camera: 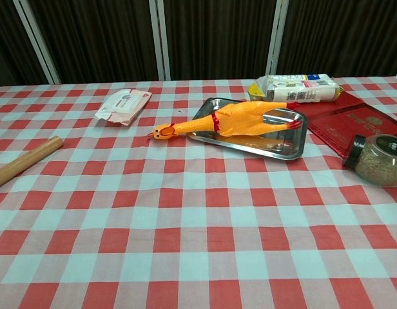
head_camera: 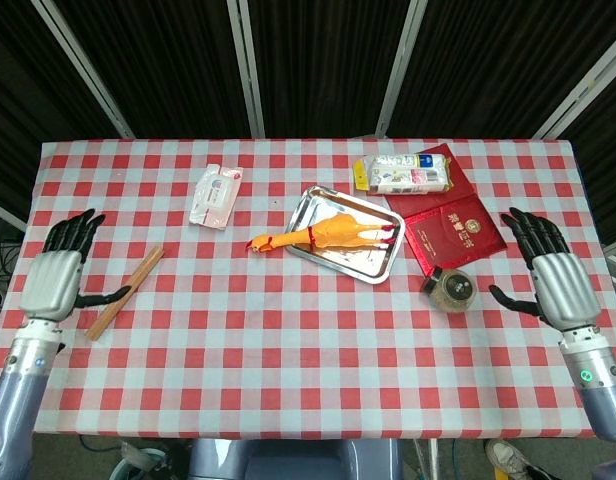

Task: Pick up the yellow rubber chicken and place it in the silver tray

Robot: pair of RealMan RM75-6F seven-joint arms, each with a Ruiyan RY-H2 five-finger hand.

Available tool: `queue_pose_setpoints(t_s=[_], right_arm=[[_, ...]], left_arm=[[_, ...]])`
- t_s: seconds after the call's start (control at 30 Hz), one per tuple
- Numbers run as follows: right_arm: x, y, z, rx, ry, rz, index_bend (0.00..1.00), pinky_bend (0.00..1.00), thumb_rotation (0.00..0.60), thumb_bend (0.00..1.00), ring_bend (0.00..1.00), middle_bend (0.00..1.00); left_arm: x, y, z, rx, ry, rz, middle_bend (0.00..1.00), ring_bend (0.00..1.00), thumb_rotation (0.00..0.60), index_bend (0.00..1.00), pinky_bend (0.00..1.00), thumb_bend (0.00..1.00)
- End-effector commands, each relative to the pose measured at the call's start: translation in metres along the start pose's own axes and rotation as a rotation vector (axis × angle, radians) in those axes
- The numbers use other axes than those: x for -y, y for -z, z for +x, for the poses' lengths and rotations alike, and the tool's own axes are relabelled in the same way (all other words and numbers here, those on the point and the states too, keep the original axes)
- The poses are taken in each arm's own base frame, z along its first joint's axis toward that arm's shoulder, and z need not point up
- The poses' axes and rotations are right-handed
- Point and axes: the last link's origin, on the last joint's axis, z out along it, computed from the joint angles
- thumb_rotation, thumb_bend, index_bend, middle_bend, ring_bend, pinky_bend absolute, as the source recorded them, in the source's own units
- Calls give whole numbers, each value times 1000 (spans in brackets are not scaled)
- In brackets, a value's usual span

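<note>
The yellow rubber chicken (head_camera: 323, 234) lies slantwise in the silver tray (head_camera: 379, 262), head and neck poking over its left rim onto the worktop (head_camera: 288, 320), while the left robot hand (head_camera: 54, 280) and right robot hand (head_camera: 558, 283) hover spread and empty at opposite edges, both well apart from it.

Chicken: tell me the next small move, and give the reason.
Probably none beyond a tidy-up. The chicken already lies in the tray, but its head and neck hang over the left rim onto the cloth. Both hands are open and off to the sides, the left hand nearer. If anything, I would reach with that one and nudge the head inward.
</note>
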Motion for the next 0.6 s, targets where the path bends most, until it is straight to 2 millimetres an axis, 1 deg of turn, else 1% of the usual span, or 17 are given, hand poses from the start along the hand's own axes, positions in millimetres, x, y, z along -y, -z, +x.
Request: queue_pose_setpoints(t_s=[0.03,0.2,0.47,0.6], right_arm=[[-13,36,-16,-60,105,-50,0,47,600,268,0,29],[-18,58,-27,-79,128,-79,0,36,600,268,0,30],[-22,86,-34,-80,140,-123,0,36,600,268,0,30],[-23,96,-35,-82,147,-136,0,36,600,268,0,30]], left_arm=[[25,53,11,-15,-2,36,0,0,600,57,9,101],[36,81,13,-39,-17,52,0,0,600,59,9,102],[43,112,12,-38,-20,66,0,0,600,62,9,102],[45,120,8,-22,-13,73,0,0,600,63,9,101]])
